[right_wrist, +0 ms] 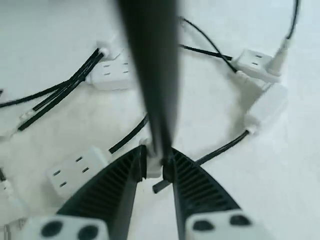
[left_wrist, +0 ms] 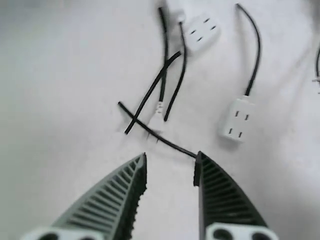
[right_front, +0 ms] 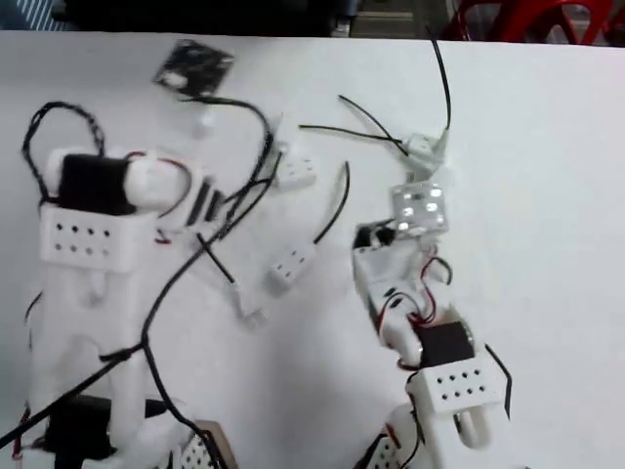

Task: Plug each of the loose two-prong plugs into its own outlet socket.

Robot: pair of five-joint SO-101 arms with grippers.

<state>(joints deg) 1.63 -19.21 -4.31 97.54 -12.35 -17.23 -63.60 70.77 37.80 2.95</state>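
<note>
Right hand (right_wrist: 157,152) pinched shut on a small white plug (right_wrist: 153,171), black cord (right_wrist: 150,75) running up off it; a socket block (right_wrist: 75,172) lies just beside it on the counter (right_wrist: 50,30). Left hand (left_wrist: 170,162) partly open, loose plug (left_wrist: 156,118) just ahead of its tips among crossed cords (left_wrist: 165,75). Plugs look light, hard, slick, cords springy: I'd grip the moulded body, not prongs or cord, and expect the light blocks to slide.

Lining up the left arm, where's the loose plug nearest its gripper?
In the left wrist view the loose plug lies just ahead of the left gripper, among crossed black cables, an outlet socket beside it.
</note>
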